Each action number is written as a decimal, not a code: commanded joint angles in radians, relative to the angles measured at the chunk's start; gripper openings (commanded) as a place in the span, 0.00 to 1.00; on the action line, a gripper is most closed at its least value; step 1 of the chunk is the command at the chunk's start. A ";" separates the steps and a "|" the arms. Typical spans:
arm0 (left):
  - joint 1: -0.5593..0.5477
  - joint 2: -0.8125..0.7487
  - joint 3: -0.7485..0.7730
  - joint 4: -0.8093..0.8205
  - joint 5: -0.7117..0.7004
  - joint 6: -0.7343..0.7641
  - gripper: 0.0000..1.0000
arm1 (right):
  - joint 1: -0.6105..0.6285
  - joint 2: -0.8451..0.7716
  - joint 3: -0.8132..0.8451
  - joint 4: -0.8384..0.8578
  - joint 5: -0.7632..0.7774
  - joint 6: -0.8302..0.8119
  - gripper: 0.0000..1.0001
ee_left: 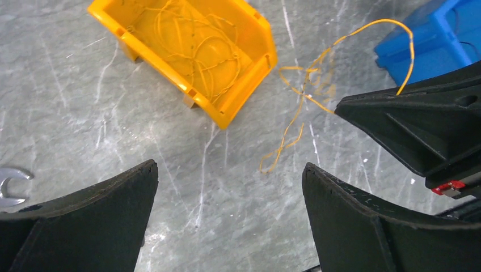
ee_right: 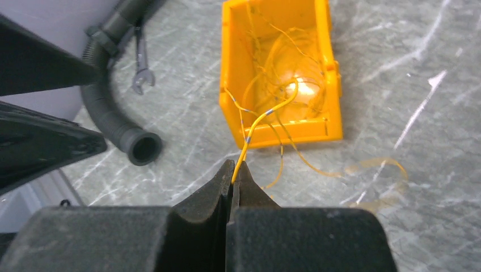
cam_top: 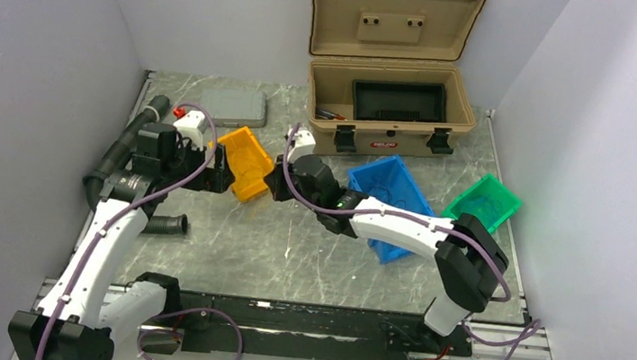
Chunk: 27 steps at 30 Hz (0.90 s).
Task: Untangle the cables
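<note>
On the left, the left gripper (ee_left: 230, 170) hangs over the marbled table (ee_left: 68, 102), fingers spread wide around nothing. Just beyond it, the yellow bin (ee_left: 249, 73) holds a tangle of thin cables (ee_left: 198, 54). The right gripper (ee_right: 233, 170) pinches one orange-yellow cable (ee_right: 256, 120) that hangs clear of the bin.

a robotics lab cell: white walls (cam_top: 38, 67) box in a marbled table (cam_top: 225, 251), with plastic sorting bins (cam_top: 387, 183) before a tan tool case (cam_top: 365, 133).
</note>
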<state>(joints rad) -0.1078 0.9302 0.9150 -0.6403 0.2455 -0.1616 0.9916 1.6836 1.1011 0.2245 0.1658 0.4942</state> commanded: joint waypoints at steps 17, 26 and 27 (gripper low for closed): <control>0.003 -0.203 0.106 -0.046 -0.422 -0.104 0.99 | -0.035 0.131 0.405 -0.054 -0.466 0.005 0.00; 0.003 -0.205 0.137 -0.090 -0.471 -0.109 0.99 | -0.183 0.390 0.511 0.242 -0.771 0.322 0.00; 0.003 -0.199 0.137 -0.089 -0.467 -0.109 0.99 | -0.202 0.420 0.516 0.287 -0.792 0.383 0.00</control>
<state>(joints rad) -0.1078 0.7174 1.0191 -0.7132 -0.1883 -0.2577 0.8513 2.0285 1.5589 0.3042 -0.4828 0.6750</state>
